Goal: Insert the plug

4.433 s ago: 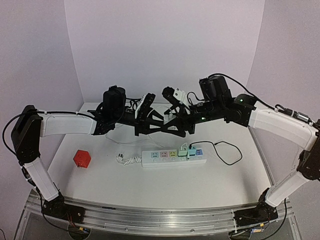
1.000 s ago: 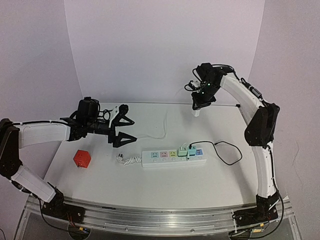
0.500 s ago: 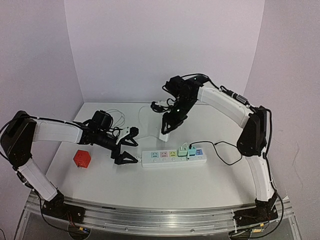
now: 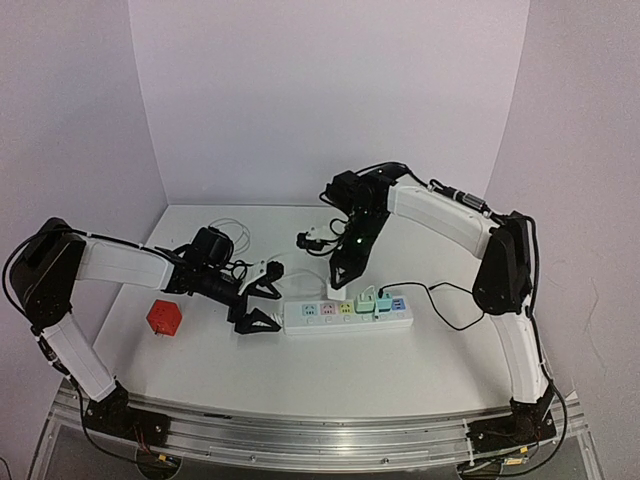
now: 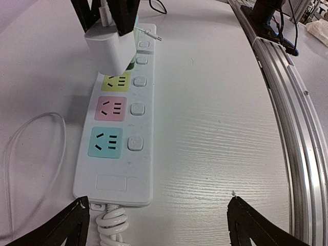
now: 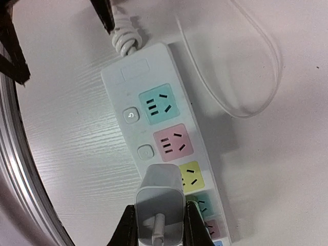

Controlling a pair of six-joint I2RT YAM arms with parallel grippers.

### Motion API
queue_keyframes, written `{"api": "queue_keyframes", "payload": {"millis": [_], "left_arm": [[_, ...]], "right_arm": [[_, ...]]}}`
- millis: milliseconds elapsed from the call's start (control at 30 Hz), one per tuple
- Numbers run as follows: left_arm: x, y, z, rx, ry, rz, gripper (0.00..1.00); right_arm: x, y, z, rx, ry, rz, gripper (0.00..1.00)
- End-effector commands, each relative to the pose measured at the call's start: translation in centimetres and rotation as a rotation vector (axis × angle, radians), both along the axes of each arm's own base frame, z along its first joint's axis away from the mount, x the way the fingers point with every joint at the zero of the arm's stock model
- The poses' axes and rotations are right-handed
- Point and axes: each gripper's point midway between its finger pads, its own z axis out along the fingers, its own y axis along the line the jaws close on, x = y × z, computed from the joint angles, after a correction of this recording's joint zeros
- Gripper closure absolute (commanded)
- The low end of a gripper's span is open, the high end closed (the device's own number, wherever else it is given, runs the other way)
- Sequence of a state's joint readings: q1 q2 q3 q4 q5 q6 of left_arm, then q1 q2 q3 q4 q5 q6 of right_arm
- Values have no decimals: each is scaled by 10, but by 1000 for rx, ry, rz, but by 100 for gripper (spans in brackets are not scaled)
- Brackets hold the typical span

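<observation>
While the right gripper [image 6: 159, 225] clamps the plug [image 6: 161, 195] by the yellow socket [image 6: 192, 177], it should centre and descend straight, with the open left gripper [image 4: 262, 305] hovering off the strip's left end.

A: Where is the left arm [image 4: 120, 262]?

B: It rises from the near-left corner, bends its elbow above the left edge, then runs low toward the middle of the worktop. The left gripper [image 4: 276, 310] lies nearly level, pointing right – its fingers [image 5: 72, 225] are spread wide, with nothing between them.

A: And the right arm [image 4: 440, 212]?

B: It stands tall from the near-right corner along the right edge, folds over high and reaches left to the centre. The wrist tips steeply down, so the right gripper [image 4: 340, 282] points at the worktop – its fingers [image 6: 125, 230] are clamped on either side of a white plug [image 6: 160, 195].
</observation>
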State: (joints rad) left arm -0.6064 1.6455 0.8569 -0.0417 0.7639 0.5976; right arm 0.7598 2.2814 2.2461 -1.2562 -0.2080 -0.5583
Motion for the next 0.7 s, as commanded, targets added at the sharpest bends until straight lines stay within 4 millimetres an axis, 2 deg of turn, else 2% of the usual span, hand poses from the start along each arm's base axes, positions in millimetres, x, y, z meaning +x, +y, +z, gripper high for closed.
{"api": "queue_keyframes", "payload": {"millis": [0,167,333,433,667], "left_arm": [[-1,0,-1,-7,-10,9,7],[0,1,-2,-1,-15,14,7],[1,2,-4,3,-21,14,7],[1,2,-5,7,-24,14,7],[1,2,-4,6,-28,13,7]], "right_arm": [[-9,-13,-16,-81,-11,110,100],[-10,-9,-21,-68,3,137,100],[-11,-15,-36,-108,12,159,100],[-5,-23,-45,-164,-18,154,100],[2,-27,-45,-191,-53,138,100]]}}
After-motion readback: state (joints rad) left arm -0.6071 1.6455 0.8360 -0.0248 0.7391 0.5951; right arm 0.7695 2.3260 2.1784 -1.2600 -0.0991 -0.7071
